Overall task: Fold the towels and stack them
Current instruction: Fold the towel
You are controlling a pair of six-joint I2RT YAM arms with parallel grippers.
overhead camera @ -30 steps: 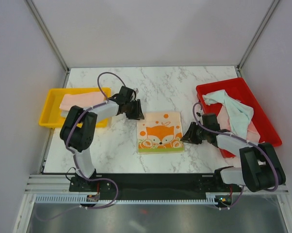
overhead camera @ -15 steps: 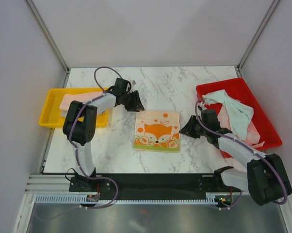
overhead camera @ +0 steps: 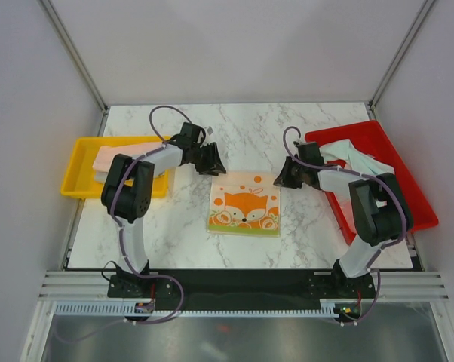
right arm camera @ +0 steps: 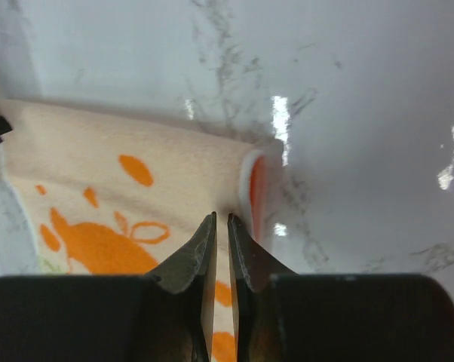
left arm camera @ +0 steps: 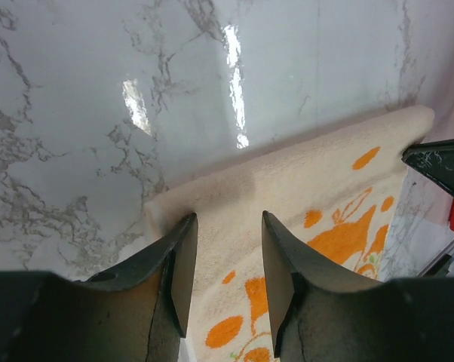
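Left hand [left arm camera: 227,219] apart, right hand [right arm camera: 221,217] nearly together, at far corners of orange towel [left arm camera: 317,196]

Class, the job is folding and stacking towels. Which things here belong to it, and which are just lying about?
Belongs to the job: fox towel, pink towel, mint towel, left gripper, right gripper, yellow tray, red tray, marble table.
Just lying about: nothing.

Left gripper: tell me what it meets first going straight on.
Probably the orange fox towel, its pale edge lying just ahead of the open left gripper; marble table beyond. Depth is unclear.
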